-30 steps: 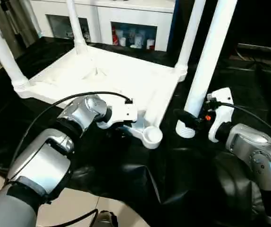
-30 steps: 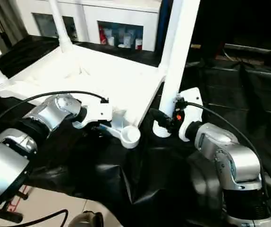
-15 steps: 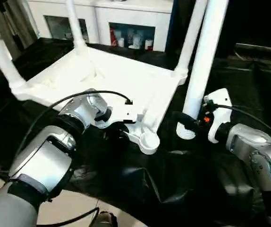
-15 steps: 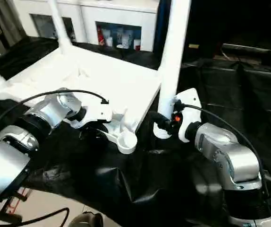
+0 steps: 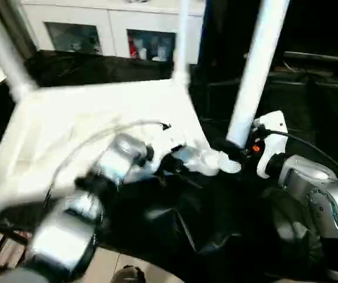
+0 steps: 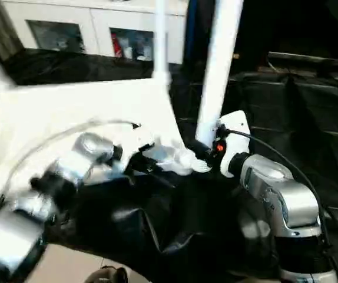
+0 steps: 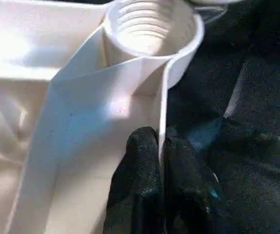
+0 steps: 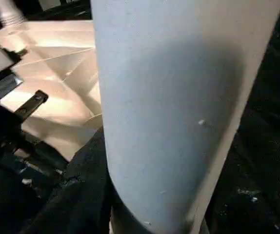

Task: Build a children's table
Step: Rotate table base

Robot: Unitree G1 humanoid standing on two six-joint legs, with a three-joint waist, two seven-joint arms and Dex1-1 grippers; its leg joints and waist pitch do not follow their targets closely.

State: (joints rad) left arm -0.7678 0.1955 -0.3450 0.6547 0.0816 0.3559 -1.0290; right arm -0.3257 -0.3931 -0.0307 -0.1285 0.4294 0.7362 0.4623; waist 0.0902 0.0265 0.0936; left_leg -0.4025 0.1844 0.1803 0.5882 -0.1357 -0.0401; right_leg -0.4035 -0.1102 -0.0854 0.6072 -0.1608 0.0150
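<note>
The white ribbed plastic tabletop (image 5: 92,127) has been swung round, its thin rim clamped by the left hand (image 7: 159,161); the empty round socket (image 7: 152,27) should be brought under the long white tube leg (image 5: 254,76) clamped in the right hand (image 5: 239,147).

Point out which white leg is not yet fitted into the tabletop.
The thick leg held upright by the right tool; its foot stands beside the empty corner socket, while the others rise from their corners.

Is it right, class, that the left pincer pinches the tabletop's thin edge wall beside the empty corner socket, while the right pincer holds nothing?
Not quite: the right pincer holds a white leg, as the right wrist view shows. The left pincer does pinch the tabletop beside the socket.
</note>
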